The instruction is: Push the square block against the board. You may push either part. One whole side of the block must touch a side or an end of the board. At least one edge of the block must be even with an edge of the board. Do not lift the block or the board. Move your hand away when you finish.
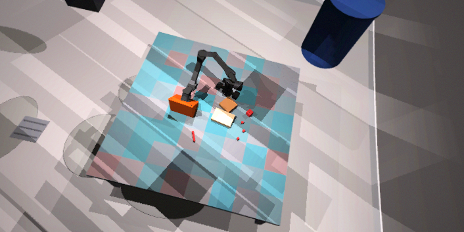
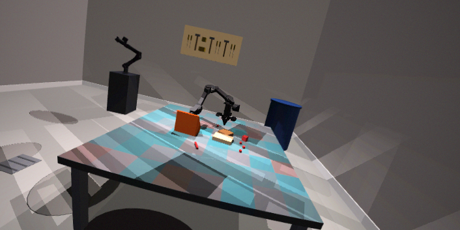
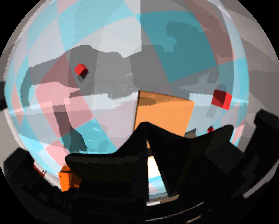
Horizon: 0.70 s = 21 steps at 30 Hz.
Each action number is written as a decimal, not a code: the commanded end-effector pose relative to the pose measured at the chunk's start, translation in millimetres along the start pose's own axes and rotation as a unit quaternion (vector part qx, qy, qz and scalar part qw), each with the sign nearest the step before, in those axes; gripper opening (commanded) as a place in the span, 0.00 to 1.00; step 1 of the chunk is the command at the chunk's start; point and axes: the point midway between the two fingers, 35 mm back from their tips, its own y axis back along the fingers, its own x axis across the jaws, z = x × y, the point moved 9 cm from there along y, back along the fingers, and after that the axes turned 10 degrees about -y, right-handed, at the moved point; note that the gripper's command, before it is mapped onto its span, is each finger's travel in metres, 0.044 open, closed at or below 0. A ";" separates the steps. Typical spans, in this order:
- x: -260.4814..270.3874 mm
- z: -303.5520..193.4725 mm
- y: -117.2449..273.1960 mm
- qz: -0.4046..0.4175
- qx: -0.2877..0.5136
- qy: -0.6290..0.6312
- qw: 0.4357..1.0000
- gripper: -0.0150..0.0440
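Note:
The orange-brown square block (image 1: pixel 228 104) (image 2: pixel 225 132) (image 3: pixel 165 114) lies flat on the table. The cream board (image 1: pixel 223 117) (image 2: pixel 223 138) lies flat on the side of the block away from my gripper. The block is turned at an angle to the board, with one corner at or very near the board's long side; whether they touch cannot be told. No whole side of the block lies along the board. My gripper (image 2: pixel 224 124) (image 3: pixel 144 125) is shut and empty. It points down, above and behind the block, apart from it. In the wrist view the fingers hide part of the block and most of the board.
An orange box (image 1: pixel 183 106) (image 2: pixel 187 123) stands by the arm's base. A red cube (image 1: pixel 249 112) (image 2: pixel 245 138) (image 3: pixel 221 99) lies beside the block and board, with small red pieces near it. A red stick (image 1: pixel 193 136) (image 2: pixel 196 145) lies in front of the orange box.

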 end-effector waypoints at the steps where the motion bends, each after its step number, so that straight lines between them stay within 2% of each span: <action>1: -10.5 0.8 -0.6 -0.001 0.004 -0.067 0.998 0.25; 11: -33.4 4.9 -0.1 -0.004 0.004 -0.234 0.972 0.25; 21: -57.6 8.5 -0.9 -0.003 0.003 -0.398 0.917 0.25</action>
